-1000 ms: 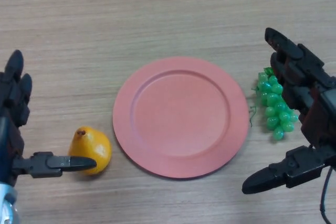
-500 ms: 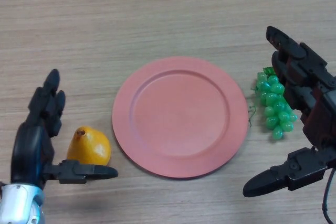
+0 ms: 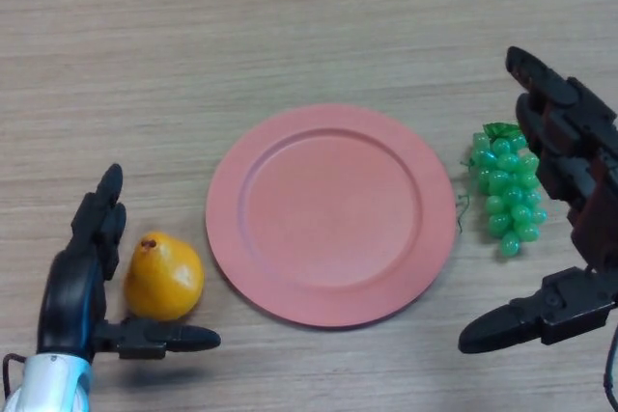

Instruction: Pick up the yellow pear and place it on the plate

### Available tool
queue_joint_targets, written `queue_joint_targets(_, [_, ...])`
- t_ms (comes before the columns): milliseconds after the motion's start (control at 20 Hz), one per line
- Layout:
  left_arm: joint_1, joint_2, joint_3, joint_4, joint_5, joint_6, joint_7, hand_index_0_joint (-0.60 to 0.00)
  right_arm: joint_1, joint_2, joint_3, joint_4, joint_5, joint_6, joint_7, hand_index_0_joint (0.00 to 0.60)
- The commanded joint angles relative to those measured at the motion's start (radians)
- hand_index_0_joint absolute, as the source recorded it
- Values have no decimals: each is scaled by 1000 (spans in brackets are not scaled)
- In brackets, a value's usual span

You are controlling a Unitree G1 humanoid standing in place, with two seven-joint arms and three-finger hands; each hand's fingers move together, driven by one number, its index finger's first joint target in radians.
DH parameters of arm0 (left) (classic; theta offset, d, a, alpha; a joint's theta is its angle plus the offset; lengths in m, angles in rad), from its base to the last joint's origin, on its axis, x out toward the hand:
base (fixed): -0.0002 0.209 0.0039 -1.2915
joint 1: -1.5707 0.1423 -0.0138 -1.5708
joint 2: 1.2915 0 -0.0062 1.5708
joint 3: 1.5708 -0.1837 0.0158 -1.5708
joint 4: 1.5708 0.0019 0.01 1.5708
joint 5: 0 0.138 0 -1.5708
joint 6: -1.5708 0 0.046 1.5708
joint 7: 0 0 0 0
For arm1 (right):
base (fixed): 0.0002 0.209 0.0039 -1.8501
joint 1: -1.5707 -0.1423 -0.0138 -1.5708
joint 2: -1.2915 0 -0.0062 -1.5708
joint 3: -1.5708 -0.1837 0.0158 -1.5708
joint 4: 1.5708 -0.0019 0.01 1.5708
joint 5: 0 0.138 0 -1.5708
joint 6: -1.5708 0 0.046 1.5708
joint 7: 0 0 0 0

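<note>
Left hand cups open around the yellow pear, nothing gripped; closing thumb could roll it toward twelve o'clock, toward the fingertips.

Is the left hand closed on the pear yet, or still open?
Open. The left hand brackets the yellow pear, fingers straight on its left, thumb stretched below it, nothing curled round it; the pear sits on the table.

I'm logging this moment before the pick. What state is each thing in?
Pear: on the table, left of the plate, not gripped.
Plate: nothing on it.
Grapes: on the table, right of the plate.
Left robot hand: open, around the pear.
Right robot hand: open, beside the grapes.
</note>
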Motion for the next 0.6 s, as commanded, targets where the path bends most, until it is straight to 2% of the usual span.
queue_joint_targets(50, [-58, 33, 35, 4, 9, -180, 27, 0, -21, -13, -50, -62, 20, -159, -19, 0])
queue_joint_targets(150, [-81, 34, 31, 53, 38, -201, 57, 0, -22, -13, -55, -55, 21, -164, -25, 0])
queue_joint_targets(250, [-86, 34, 28, 65, 46, -204, 65, -200, -21, -14, -57, -55, 21, -165, -24, 0])
queue_joint_targets(300, [-89, 34, 25, 76, 53, -204, 68, -350, -18, -14, -63, -57, 23, -165, -23, 0])
queue_joint_targets(350, [-90, 33, 20, 87, 64, -200, 72, -450, -15, -14, -70, -57, 25, -169, -23, 0])
queue_joint_targets(400, [-90, 34, 11, 105, 95, -184, 80, -600, -5, -14, -84, -63, 26, -169, -21, 0])
queue_joint_targets(600, [-87, 51, 10, 107, 179, -180, 88, -600, -6, -13, -93, -67, 34, -154, -26, 0])
